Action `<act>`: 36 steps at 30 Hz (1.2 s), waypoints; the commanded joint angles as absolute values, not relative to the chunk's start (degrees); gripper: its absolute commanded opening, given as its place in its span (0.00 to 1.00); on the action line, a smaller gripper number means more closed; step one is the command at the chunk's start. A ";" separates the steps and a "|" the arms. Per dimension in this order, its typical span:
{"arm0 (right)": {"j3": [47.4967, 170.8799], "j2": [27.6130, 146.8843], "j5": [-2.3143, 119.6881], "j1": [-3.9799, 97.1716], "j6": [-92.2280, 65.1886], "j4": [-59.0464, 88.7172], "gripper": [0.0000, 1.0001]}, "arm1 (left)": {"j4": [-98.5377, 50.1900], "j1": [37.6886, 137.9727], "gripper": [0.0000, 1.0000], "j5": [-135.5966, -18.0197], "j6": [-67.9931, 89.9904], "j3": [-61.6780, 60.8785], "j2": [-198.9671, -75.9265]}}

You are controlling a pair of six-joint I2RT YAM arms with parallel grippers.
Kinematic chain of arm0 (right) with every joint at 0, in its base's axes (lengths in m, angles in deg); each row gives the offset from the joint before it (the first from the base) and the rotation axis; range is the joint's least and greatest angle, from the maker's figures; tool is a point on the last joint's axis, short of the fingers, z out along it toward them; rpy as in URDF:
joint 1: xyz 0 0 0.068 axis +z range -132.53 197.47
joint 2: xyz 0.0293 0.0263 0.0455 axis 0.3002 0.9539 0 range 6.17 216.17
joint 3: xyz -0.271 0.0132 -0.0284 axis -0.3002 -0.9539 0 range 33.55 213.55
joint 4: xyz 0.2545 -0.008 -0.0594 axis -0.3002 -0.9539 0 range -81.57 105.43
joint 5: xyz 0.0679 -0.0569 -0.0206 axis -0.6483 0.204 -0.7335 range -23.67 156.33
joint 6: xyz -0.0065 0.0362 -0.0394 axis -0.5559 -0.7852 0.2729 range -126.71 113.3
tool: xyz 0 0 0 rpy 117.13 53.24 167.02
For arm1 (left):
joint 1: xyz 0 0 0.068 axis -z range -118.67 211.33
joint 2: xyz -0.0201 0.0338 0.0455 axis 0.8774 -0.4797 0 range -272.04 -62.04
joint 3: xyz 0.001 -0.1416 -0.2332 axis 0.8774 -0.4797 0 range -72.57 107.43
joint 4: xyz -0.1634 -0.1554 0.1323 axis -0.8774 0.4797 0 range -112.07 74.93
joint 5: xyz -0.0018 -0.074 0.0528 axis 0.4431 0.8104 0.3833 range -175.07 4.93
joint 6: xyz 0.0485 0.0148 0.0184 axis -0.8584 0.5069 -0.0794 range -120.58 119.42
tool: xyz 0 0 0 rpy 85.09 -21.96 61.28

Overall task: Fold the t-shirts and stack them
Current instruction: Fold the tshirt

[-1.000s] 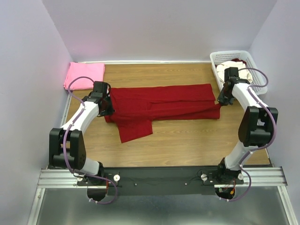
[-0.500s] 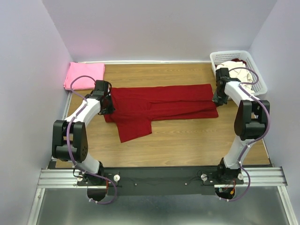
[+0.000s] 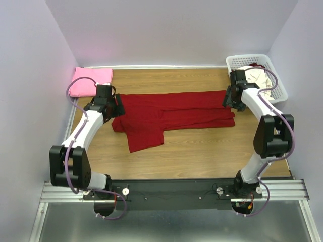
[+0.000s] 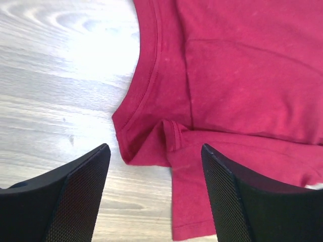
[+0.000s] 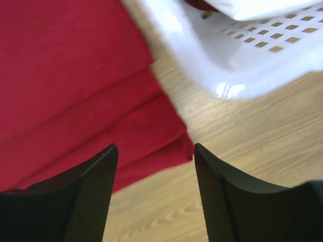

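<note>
Left gripper (image 4: 154,151), right gripper (image 5: 155,151) — spread (wide).

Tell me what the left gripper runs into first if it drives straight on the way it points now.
Most likely the dark red t-shirt. In the wrist view its corner lies straight ahead of the open left gripper, flat on the wooden table. Depth is unclear, but nothing shows in between.

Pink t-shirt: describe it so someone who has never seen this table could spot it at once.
On the wooden table, look to the far left corner. The pink t-shirt lies there, folded into a flat rectangle. It alone is bright pink: the dark red t-shirt sprawls mid-table, and cream ones sit heaped in the white basket far right.
</note>
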State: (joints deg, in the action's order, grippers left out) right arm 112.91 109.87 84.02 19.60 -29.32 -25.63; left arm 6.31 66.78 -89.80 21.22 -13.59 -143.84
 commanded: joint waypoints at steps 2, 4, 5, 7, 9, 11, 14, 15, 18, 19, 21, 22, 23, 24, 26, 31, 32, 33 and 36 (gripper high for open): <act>109.76 101.01 82.24 22.83 -29.29 -24.82 0.73 | 9.04 69.32 0.81 -89.91 21.92 -17.98 -137.99; 107.48 98.37 81.62 23.79 -29.55 -24.74 0.79 | 11.14 72.92 0.81 -89.90 23.23 -20.69 -135.79; 106.69 97.67 81.53 24.06 -29.64 -24.65 0.79 | 11.85 74.24 0.81 -89.73 23.67 -21.58 -135.17; 104.40 95.30 81.01 24.59 -29.99 -24.04 0.82 | 13.60 78.28 0.81 -88.68 25.68 -24.12 -134.11; 102.82 94.15 80.04 24.68 -30.00 -23.33 0.82 | 13.79 80.39 0.81 -87.80 27.27 -25.98 -133.50; 101.06 93.09 78.37 24.85 -30.17 -22.54 0.82 | 13.44 82.59 0.81 -86.74 29.03 -28.27 -133.58; 99.30 92.48 76.79 24.94 -30.52 -21.49 0.83 | 13.09 84.09 0.81 -86.56 29.57 -29.76 -134.55; 99.12 92.48 76.26 25.03 -30.61 -21.31 0.83 | 12.83 84.27 0.81 -86.48 29.30 -30.03 -135.51; 98.51 92.30 76.00 25.12 -30.35 -20.61 0.83 | 12.39 85.23 0.79 -85.95 28.95 -30.47 -138.41; 98.42 92.39 76.00 25.12 -30.17 -20.34 0.83 | 11.86 85.59 0.77 -85.95 29.21 -30.56 -139.03; 98.15 92.48 76.00 25.11 -29.47 -19.99 0.83 | 10.90 86.55 0.72 -86.04 29.74 -30.91 -141.04; 98.07 92.56 76.00 25.12 -29.47 -19.99 0.83 | 10.89 86.73 0.72 -86.04 29.83 -30.91 -141.66; 97.98 92.56 76.00 25.12 -29.21 -19.73 0.83 | 10.28 86.91 0.67 -86.30 30.09 -31.34 -142.28; 97.72 92.65 75.82 25.03 -29.21 -19.55 0.83 | 10.01 87.08 0.66 -86.39 30.18 -31.52 -143.68; 97.28 92.56 75.47 25.11 -29.12 -19.11 0.83 | 9.49 87.08 0.55 -86.65 30.27 -31.96 -145.79; 97.19 92.48 74.33 25.03 -29.20 -18.50 0.83 | 9.74 87.35 0.18 -87.26 30.36 -31.09 -147.03; 97.27 92.30 74.15 25.11 -29.03 -18.41 0.83 | 10.62 87.35 0.00 -88.66 30.62 -29.61 -146.33; 97.27 92.21 73.80 25.12 -28.77 -18.23 0.83 | 11.06 87.35 0.00 -89.72 30.71 -28.63 -145.98; 97.27 91.86 72.66 25.12 -28.50 -18.14 0.83 | 13.26 87.26 0.00 -94.11 29.92 -21.89 -145.62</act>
